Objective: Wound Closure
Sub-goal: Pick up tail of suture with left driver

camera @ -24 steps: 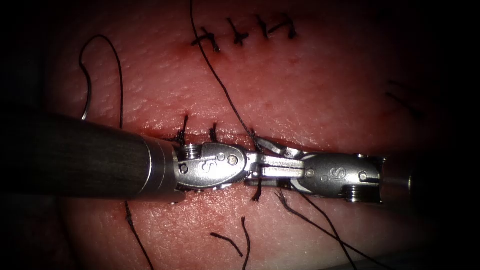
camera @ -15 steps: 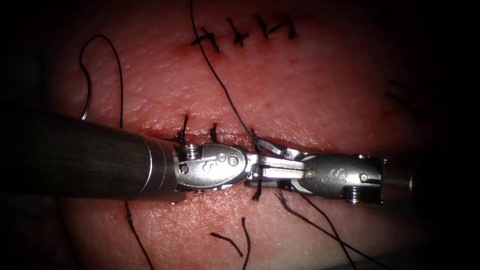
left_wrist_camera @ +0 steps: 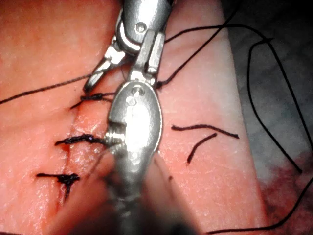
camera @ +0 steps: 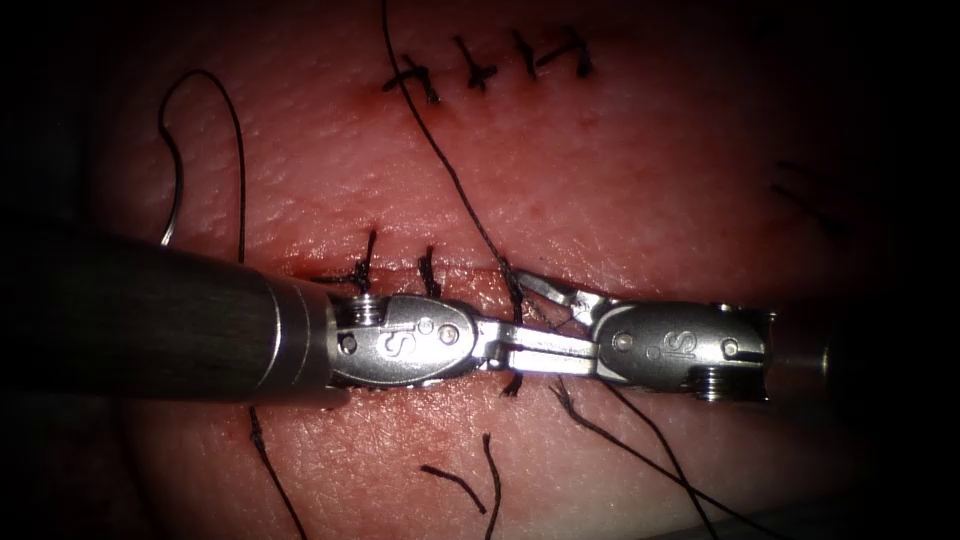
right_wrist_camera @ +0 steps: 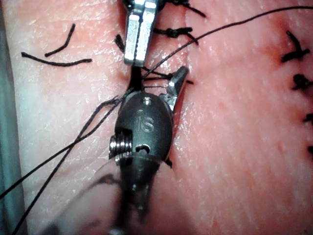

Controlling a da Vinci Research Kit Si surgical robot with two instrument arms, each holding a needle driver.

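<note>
Both tools lie along the cut in the tissue (camera: 650, 180), tip to tip. The left tool (camera: 585, 350) has its jaws shut over the third stitch (camera: 515, 290); I cannot tell whether thread is pinched in them. The right tool (camera: 520, 320) is open, one jaw lifted and the other hidden under the left tool's jaws. In the right wrist view the right tool (right_wrist_camera: 156, 73) has thread crossing its gap. The long thread (camera: 450, 180) runs from the top down to the tools and out to the lower right. A thin pale curve, probably the needle (camera: 170, 225), lies free at the far left.
Two tied stitches (camera: 428, 270) cross the cut beside the left tool's wrist. An older row of stitches (camera: 480, 65) sits at the top. Short cut ends of thread (camera: 455, 485) lie below the cut. Red fluid wets the cut's edges.
The left tool has drawn back a little to the left and tilted its jaws downward. The right tool's lifted jaw has stayed almost where it was.
</note>
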